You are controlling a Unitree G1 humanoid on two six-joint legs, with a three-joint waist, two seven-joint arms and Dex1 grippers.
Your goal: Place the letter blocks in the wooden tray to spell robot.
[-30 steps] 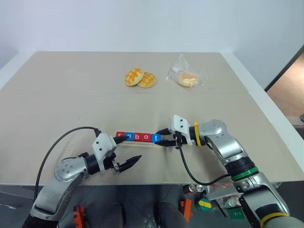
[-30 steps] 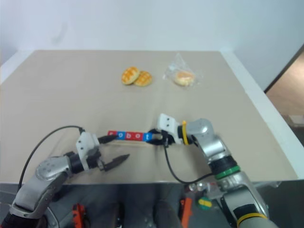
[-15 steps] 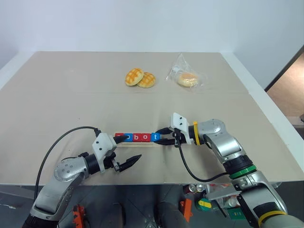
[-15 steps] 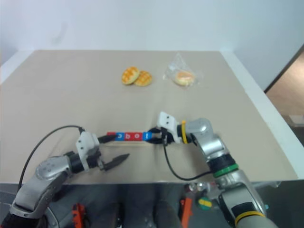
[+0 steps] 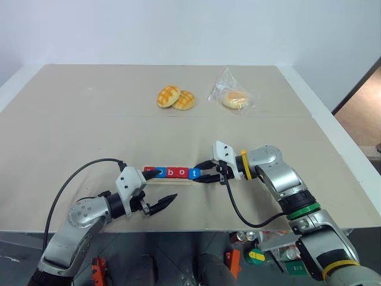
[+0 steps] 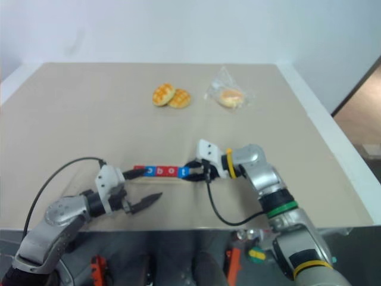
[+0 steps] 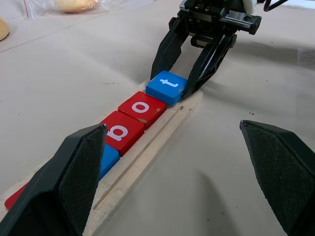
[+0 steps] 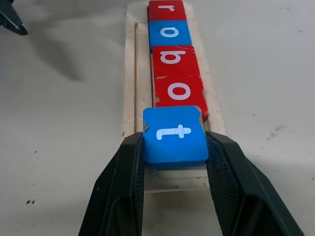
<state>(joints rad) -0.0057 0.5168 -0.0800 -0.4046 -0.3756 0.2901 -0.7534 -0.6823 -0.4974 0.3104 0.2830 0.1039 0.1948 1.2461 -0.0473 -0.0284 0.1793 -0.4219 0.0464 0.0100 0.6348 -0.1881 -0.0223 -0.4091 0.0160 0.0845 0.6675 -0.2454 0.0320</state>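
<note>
Seating the small blue square "t" tile, gripped by the right claw over the long pale wooden tray's end: lower it flush beside the red "o" tile, then release. Left claw gapes empty alongside.

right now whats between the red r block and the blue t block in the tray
Three tiles: a blue o, a red b and a red o, clearest in the right wrist view.

Looks like a robot test lab: plain white walls, a bare beige tabletop with staged props (buns, a bagged bun), tools scattered on the floor below.
</note>
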